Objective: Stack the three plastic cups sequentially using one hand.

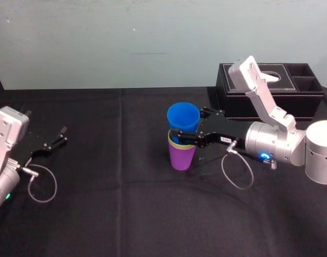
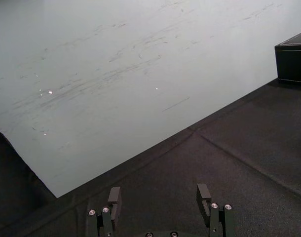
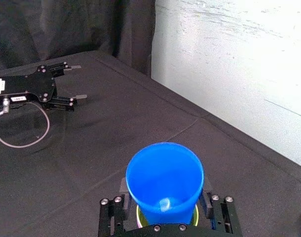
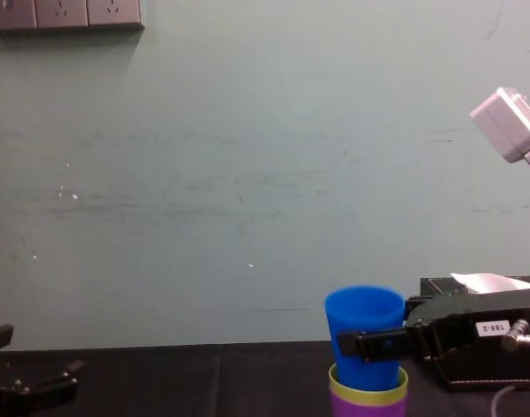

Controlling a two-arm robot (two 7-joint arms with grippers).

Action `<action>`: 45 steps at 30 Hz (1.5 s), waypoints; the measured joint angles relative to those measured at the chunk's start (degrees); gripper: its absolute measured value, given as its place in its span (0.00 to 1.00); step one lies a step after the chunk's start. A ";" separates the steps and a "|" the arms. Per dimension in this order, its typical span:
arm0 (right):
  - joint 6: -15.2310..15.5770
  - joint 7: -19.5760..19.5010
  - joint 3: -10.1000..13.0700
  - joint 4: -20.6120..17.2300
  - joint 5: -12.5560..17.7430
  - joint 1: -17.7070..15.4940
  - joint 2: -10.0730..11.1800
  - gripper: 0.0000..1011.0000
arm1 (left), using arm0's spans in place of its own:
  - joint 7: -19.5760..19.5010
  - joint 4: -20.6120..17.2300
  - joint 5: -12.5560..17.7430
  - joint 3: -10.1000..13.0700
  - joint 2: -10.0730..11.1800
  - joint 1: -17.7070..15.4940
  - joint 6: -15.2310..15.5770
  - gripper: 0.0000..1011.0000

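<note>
Right pincer point(image 1: 180, 136) releases blue cup point(image 1: 183, 115) (tissue box point(image 1: 295, 101) behind); left pincer point(image 1: 60, 135) parked.

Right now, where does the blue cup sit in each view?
Head view: blue cup at centre, nested topmost, the right gripper around it.
Left wrist view: left gripper idle, black tissue box far off.
Right wrist view: blue cup close, from above.
Chest view: blue cup at bottom, right of centre.
Shared landmark: black tissue box, also in head and chest views.
</note>
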 joint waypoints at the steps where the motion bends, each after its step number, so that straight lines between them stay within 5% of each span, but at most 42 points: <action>1: 0.00 0.00 0.00 0.00 0.00 0.00 0.00 0.84 | 0.00 0.00 0.00 0.00 0.00 0.00 0.00 0.99; 7: 0.02 0.00 0.00 -0.04 0.00 0.00 0.03 0.99 | 0.00 0.00 0.00 0.00 0.00 0.00 0.00 0.99; 22: -0.92 -0.99 0.43 -1.29 -0.33 -0.89 0.30 0.99 | 0.00 0.00 0.00 0.00 0.00 0.00 0.00 0.99; 33: -3.02 -6.36 6.22 -5.85 -0.83 -6.78 2.12 0.99 | 0.00 0.00 0.00 0.00 0.00 0.00 0.00 0.99; 45: -4.61 -8.37 11.18 -3.36 -2.31 -9.63 3.66 0.99 | 0.00 0.00 0.00 0.00 0.00 0.00 0.00 0.99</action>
